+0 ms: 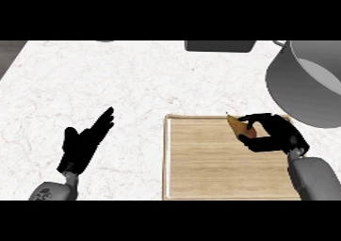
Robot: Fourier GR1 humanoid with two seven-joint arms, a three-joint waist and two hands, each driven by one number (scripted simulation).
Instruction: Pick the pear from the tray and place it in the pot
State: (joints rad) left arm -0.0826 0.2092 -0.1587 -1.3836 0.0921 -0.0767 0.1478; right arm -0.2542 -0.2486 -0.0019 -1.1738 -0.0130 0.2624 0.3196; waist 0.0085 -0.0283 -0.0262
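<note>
Wooden tray (208, 174), right hand (279, 134) curled round pear (240, 128); grey pot (309, 87) beside

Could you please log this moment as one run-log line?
phase: pear grasped | right hand: curled round pear over wooden tray | left hand: open, resting | pot: pear not in yet

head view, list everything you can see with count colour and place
counter: one, white marbled, fills the view
tray: one, light wood, lower centre-right on the counter
pear: one, yellow-brown, above the tray's upper right part, in the right hand
pot: one, grey, upper right, beyond the tray
dark object: one, dark grey, top edge, cut off
left hand: one, black, lower left, open, resting over the counter
right hand: one, black, curled round the pear
</note>
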